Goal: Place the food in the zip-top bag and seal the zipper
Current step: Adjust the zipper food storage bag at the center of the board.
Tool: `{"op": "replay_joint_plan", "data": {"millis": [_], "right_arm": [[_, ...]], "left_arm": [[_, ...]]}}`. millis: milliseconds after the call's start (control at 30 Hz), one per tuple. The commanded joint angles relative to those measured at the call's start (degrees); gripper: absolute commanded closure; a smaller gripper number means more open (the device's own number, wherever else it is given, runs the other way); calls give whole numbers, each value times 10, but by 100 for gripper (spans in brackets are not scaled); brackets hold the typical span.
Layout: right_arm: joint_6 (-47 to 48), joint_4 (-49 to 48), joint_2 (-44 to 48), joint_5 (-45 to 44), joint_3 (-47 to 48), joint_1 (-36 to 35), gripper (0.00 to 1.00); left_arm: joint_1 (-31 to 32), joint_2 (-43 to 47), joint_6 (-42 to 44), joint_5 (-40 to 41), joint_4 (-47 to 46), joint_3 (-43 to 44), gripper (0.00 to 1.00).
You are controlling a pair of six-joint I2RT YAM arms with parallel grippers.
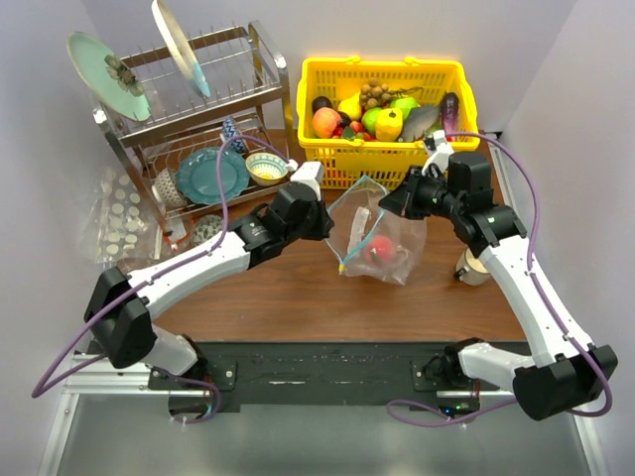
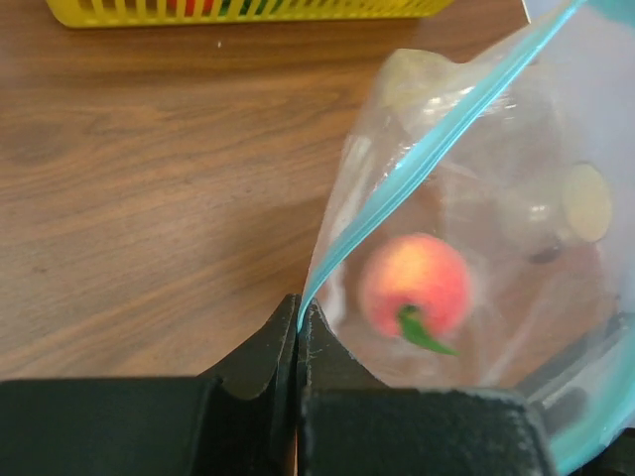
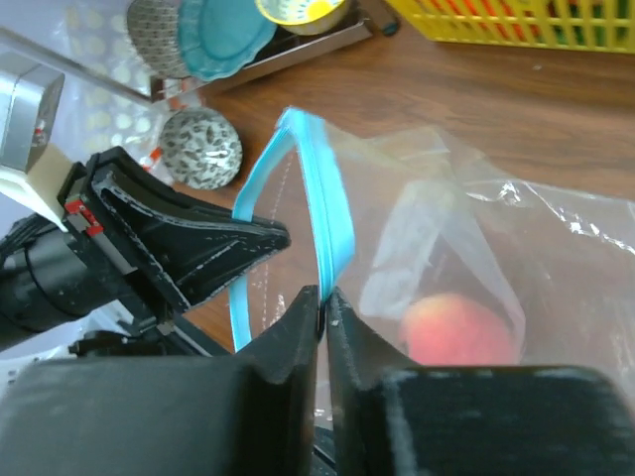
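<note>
**Zip-top bag** (image 1: 385,238): clear plastic, with a teal-blue zipper (image 2: 437,139) along its mouth.
**Toy peach** (image 2: 415,283), seen through the bag: orange-pink fading to yellow, with a green leaf (image 2: 422,332).
**Basket** (image 1: 382,67): bright yellow lattice.
**Food** (image 1: 389,121) in the basket: yellow, green, red, peach and dark purple pieces.
**Table** (image 1: 298,288): brown wood grain.
**Dish rack** (image 1: 203,117): silver metal.
**Plate** (image 1: 211,176) on the rack: teal.
**Round bowl** (image 3: 201,149): white with a dark grey mottled print.
**Left gripper** (image 2: 298,309) and **right gripper** (image 3: 323,297): black.
**Arm links** (image 1: 189,273): white.
**Cables** (image 1: 537,223): purple.
</note>
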State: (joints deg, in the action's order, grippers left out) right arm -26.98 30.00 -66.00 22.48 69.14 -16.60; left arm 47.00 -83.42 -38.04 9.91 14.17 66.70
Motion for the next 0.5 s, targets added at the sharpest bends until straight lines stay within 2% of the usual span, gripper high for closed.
{"op": "replay_joint_plan", "data": {"millis": [0, 33, 100, 167, 233, 467], "right_arm": [[-21, -49, -6, 56, -19, -2, 57], [-22, -51, -4, 56, -21, -2, 50], [-23, -53, -4, 51, -20, -2, 42], [-18, -49, -4, 47, -14, -1, 39], [-11, -38, -7, 45, -2, -2, 31], [-26, -33, -14, -30, 18, 0, 1]], "left_arm": [[1, 55, 31, 35, -25, 14, 100], [0, 58, 42, 41, -21, 17, 100], [-1, 69, 53, 67, 0, 29, 100], [-2, 80, 76, 98, 27, 43, 100], [-2, 89, 96, 138, 57, 55, 100], [-1, 138, 123, 232, 119, 47, 100]]}}
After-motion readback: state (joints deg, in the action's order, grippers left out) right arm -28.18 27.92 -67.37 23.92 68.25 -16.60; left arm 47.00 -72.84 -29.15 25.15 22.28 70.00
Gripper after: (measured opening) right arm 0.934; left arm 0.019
